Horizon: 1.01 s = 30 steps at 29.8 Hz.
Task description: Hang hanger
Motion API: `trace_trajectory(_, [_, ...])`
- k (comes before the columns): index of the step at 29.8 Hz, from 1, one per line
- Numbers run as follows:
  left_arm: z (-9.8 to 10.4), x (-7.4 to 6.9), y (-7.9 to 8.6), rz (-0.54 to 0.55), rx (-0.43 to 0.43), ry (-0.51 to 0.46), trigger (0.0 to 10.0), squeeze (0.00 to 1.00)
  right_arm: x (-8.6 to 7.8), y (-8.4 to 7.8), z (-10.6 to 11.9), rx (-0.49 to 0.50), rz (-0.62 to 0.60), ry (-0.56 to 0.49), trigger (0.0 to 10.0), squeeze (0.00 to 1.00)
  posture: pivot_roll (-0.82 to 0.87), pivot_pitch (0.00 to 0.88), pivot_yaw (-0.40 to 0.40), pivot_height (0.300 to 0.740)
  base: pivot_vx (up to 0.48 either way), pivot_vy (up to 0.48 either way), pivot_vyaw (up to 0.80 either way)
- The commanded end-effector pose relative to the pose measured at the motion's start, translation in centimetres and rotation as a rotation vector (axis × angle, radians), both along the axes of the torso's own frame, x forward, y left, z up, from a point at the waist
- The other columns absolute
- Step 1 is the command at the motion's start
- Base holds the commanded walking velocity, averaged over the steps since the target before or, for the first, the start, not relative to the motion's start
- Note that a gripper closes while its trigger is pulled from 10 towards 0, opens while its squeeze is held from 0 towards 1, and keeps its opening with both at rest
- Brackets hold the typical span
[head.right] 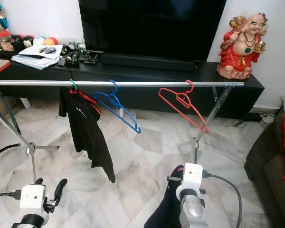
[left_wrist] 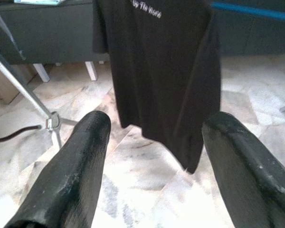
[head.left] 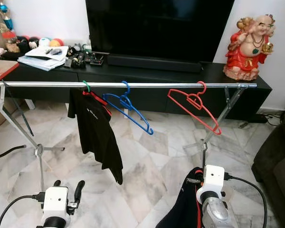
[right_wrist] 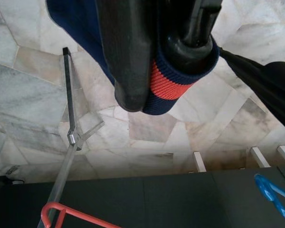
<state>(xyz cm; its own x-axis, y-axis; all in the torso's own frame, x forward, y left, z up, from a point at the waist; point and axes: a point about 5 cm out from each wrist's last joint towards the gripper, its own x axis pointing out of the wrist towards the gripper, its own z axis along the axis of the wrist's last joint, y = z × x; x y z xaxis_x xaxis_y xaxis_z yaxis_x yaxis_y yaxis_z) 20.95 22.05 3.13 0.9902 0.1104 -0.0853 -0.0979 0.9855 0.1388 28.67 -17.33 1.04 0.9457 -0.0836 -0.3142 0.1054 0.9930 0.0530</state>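
Observation:
A silver clothes rail (head.left: 147, 85) runs across in front of me. On it hang a black T-shirt (head.left: 96, 130) on a hanger at the left, an empty blue hanger (head.left: 129, 113) in the middle and an empty red hanger (head.left: 195, 107) at the right. My left gripper (head.left: 69, 185) is low at the left, open and empty, facing the black T-shirt (left_wrist: 161, 71). Low at the right, my right gripper (right_wrist: 156, 90) is shut on a dark navy garment (right_wrist: 167, 84) with a red stripe (head.left: 183, 211), which drapes down beside that arm.
Behind the rail a black TV console (head.left: 147, 76) carries a television (head.left: 156, 26), papers and a red figurine (head.left: 249, 45). The rack's splayed legs (head.left: 38, 147) stand on marble floor. A dark sofa (head.left: 278, 161) is at the right. A black cable (head.left: 7, 152) lies at the left.

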Motion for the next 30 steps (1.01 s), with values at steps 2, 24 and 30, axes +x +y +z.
trace_trajectory(2, [0.4,0.0,-0.5,-0.004,-0.036,0.012,10.0,0.00,0.2,-0.5,0.6,-0.006,-0.018,-0.043,10.0,0.00,0.03,0.085,-0.044,0.740,0.000,0.000,0.00])
trace_trajectory(24, [2.6,1.7,-1.5,-0.058,-0.067,0.000,10.0,0.00,0.1,-0.2,0.1,-0.025,-0.002,-0.020,10.0,0.00,0.02,0.116,-0.019,0.740,0.293,0.000,0.00])
trace_trajectory(30, [2.9,1.9,-1.3,-0.052,-0.065,-0.007,10.0,0.00,0.1,0.0,0.0,-0.024,0.005,-0.013,10.0,0.00,0.02,0.106,-0.019,0.740,0.404,0.000,0.00])
